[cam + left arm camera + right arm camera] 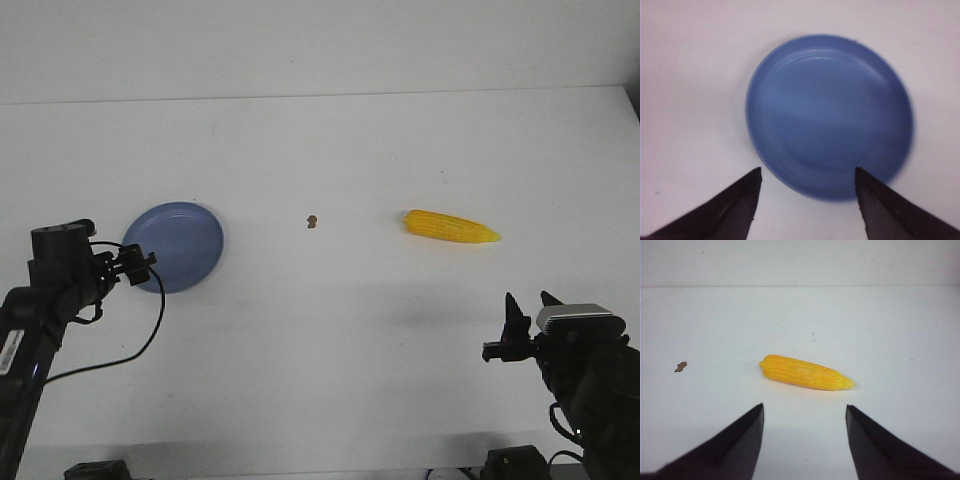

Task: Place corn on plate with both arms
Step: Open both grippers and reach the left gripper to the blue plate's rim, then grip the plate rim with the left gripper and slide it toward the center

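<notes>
Clearly the corn (451, 228) lies loose on the desk (330, 330) ahead of the right gripper (526, 305), whose jaws stand spread and empty; its long axis runs crosswise to their line of approach, pointed tip outward, so the right arm is much the nearer. Meanwhile the left gripper (138, 262) hangs at the near edge of the plate (177, 246), jaws likewise parted and holding nothing; between corn and plate sits only 1 small brown speck (312, 221), and nothing blocks the reach.
</notes>
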